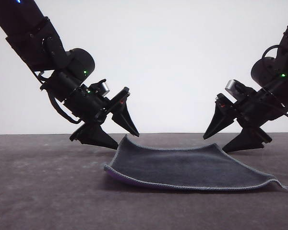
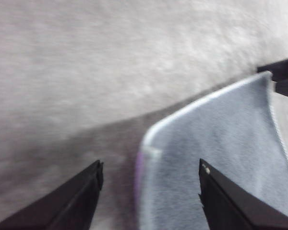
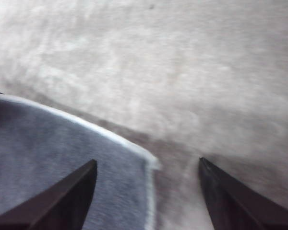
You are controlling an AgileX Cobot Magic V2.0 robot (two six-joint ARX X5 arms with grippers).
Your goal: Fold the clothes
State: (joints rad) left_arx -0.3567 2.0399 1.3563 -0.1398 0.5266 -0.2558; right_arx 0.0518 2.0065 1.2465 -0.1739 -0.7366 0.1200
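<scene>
Cloth: your small square cloth lies flat on the bench, dark grey face up, a sliver of purple showing under its near left edge; it is not yet folded.
Edges: grey stitched edging runs all round; the far left corner curls upward and the near right corner lifts a little.
Handling: judge it soft, light and limp. It will sag and drape, so pinch it at the corners, through the stitched edge.
Left hand: jaws spread wide, holding nothing, tips low at the far left corner.
Right hand: also wide and empty, poised just beside the far right corner.
Wrist views: each shows a cloth corner between the open fingers, one and the other on either side.
Next: you likely want both far corners pinched together, then drawn toward the near edge.
</scene>
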